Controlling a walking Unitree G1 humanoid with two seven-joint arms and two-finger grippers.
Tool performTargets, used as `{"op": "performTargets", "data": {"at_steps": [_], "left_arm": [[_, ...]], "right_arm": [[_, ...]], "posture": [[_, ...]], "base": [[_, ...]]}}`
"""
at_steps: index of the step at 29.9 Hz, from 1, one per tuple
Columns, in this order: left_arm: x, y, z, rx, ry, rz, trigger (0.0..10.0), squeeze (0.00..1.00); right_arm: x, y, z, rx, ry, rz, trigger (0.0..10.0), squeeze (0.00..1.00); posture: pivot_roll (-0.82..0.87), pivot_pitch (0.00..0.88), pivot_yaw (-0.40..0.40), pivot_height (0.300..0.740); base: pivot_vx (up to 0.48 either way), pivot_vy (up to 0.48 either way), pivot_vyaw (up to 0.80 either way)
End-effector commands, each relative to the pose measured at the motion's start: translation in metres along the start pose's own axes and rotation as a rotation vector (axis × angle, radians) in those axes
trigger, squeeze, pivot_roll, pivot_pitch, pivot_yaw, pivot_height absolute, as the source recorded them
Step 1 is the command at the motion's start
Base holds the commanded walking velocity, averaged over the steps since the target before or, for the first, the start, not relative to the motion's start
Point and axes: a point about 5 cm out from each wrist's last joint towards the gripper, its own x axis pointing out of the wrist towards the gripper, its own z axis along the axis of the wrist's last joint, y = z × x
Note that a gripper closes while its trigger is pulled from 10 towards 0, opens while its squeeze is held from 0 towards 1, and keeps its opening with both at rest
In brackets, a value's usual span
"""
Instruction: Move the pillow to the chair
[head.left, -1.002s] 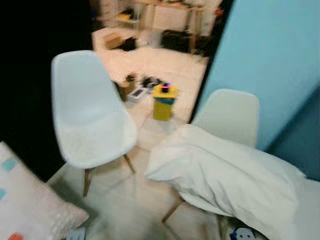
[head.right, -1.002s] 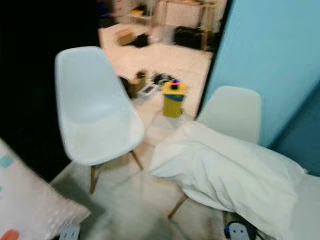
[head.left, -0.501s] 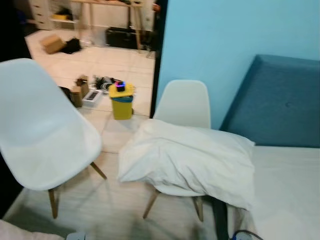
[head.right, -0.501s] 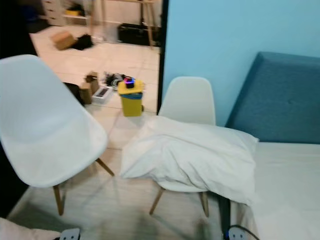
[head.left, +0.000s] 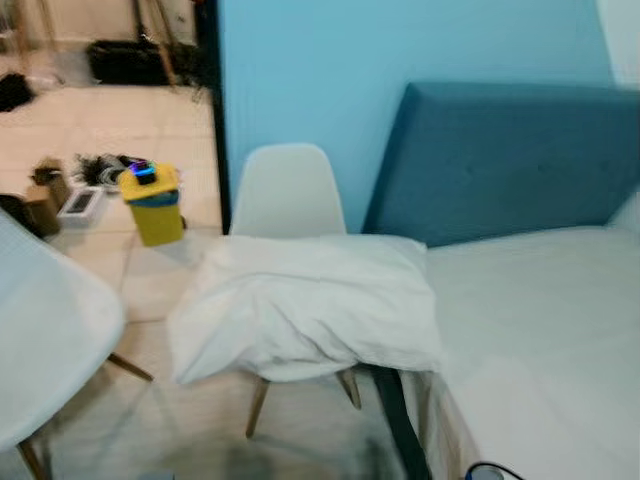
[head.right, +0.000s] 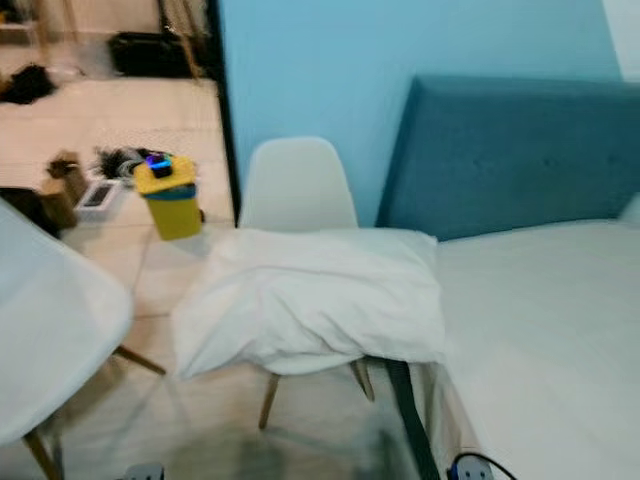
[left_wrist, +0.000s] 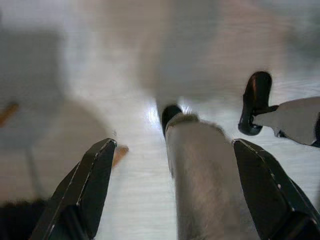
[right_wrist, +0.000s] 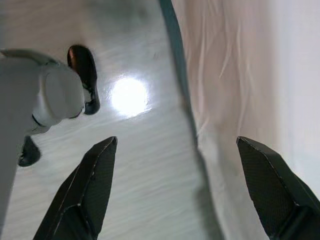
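A large white pillow (head.left: 310, 305) lies across the seat of a white chair (head.left: 288, 190) with wooden legs, which stands against the blue wall beside the bed. The pillow's right end touches the bed's edge. Both arms hang low. My left gripper (left_wrist: 175, 195) is open over the pale floor, with my own grey leg and black foot between its fingers in that view. My right gripper (right_wrist: 177, 192) is open too, pointing down at the floor beside the white bedsheet (right_wrist: 250, 75).
A bed (head.left: 540, 330) with a white sheet and blue headboard (head.left: 500, 160) is on the right. A second white chair (head.left: 45, 340) stands at the left. A yellow bin (head.left: 152, 203) and clutter lie on the tiled floor beyond a doorway.
The whole view has swung to the right: the pillow and its chair now sit left of centre and the bed fills the right. The pillow itself has not moved on the chair.
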Motion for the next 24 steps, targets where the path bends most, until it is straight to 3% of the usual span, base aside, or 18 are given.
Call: {"op": "performTargets", "data": {"at_steps": [1, 24], "left_arm": [[-0.0006, -0.0015, -0.0045, 0.0, 0.016, -0.003, 10.0, 0.0], [0.0001, -0.0003, -0.0004, 0.028, 0.009, -0.007, 10.0, 0.0]], "right_arm": [[-0.0002, -0.0033, -0.0002, 0.006, 0.001, -0.01, 10.0, 0.0], [0.0002, 0.0011, 0.0021, 0.033, -0.012, -0.005, 10.0, 0.0]], "posture": [[0.0, 0.113, -0.049, 0.74], [0.0, 0.102, -0.031, 0.74]], "base": [[0.0, 0.0, -0.77], [0.0, 0.0, -0.77]]}}
